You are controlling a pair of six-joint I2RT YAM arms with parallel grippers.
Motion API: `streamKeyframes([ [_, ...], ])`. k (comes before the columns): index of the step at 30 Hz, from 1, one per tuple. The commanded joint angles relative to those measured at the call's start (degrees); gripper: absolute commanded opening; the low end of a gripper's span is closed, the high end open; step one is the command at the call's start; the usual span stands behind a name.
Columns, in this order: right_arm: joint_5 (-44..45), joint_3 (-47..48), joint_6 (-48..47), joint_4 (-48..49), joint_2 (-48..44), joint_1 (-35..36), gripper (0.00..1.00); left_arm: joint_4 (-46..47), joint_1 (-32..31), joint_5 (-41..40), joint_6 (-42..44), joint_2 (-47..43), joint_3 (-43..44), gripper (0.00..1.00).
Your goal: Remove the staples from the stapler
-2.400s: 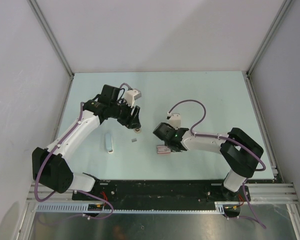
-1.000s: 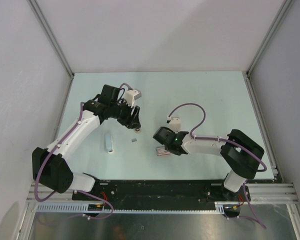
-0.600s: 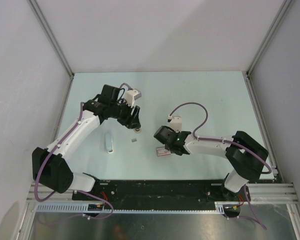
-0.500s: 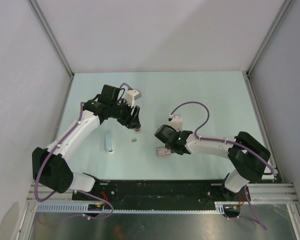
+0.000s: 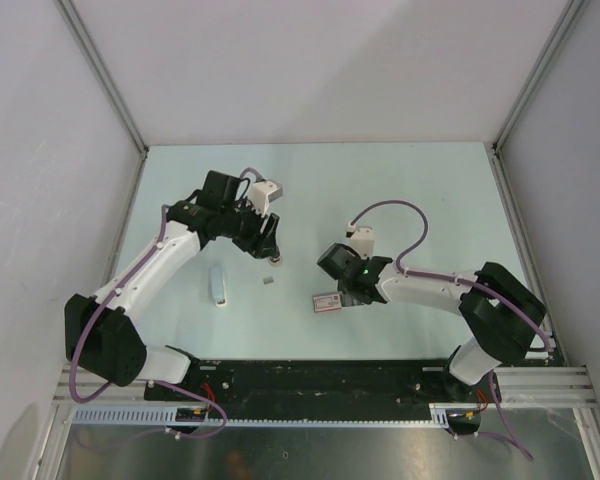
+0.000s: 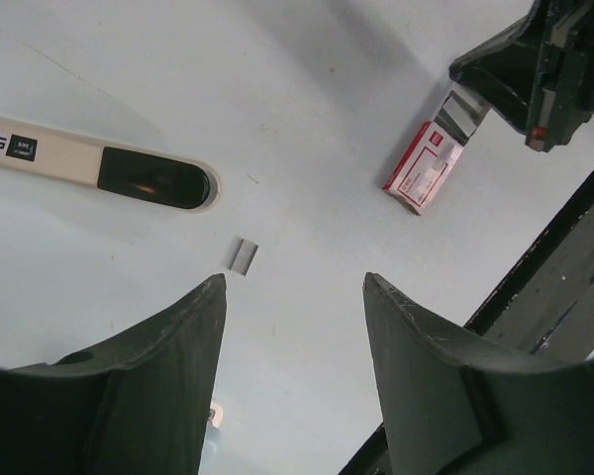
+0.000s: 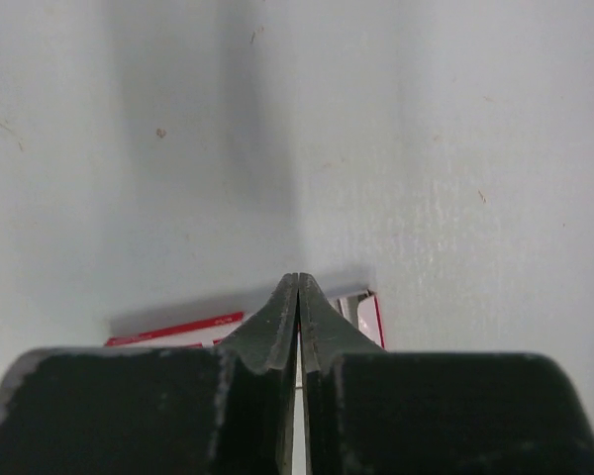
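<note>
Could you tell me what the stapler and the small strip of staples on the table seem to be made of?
The stapler: probably beige plastic, plus a glossy black end piece. The staples: likely bare metal, judging by the dull grey sheen.

stapler [image 6: 423, 170]: beige plastic, glossy black end. staples [image 6: 244, 255]: dull grey metal. table [image 5: 430, 190]: smooth, matt.

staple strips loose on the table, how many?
1. A strip lies loose between the beige stapler and the red and white box, near the left gripper. A speck by that gripper could be another; any inside the stapler are hidden.
</note>
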Motion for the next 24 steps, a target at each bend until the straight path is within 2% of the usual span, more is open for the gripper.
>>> streamKeyframes([
  [1, 0.7, -2.1, 1.6, -1.2, -2.7, 2.0, 0.02, 0.7, -0.4, 0.1, 3.6, 0.0, -0.9, 0.63],
  [8, 0.4, -3.5, 2.8, -0.4, -3.2, 2.4, 0.00, 0.7, -0.4, -1.5, 5.6, 0.8, -1.4, 0.62],
  [12, -0.4, -3.5, 0.4, 0.4, -7.9, -0.9, 0.10, 0.8, -0.8, -4.4, 9.0, 2.6, -2.8, 0.63],
  [17, -2.9, -3.5, -3.0, 1.4, -18.4, -7.2, 0.22, 1.3, -4.2, -9.3, 14.2, 6.3, -6.2, 0.64],
  [24, -4.5, -3.5, -6.0, 0.2, -26.4, -12.5, 0.26, 3.3, -7.7, -13.1, 19.4, 13.9, -6.2, 0.65],
])
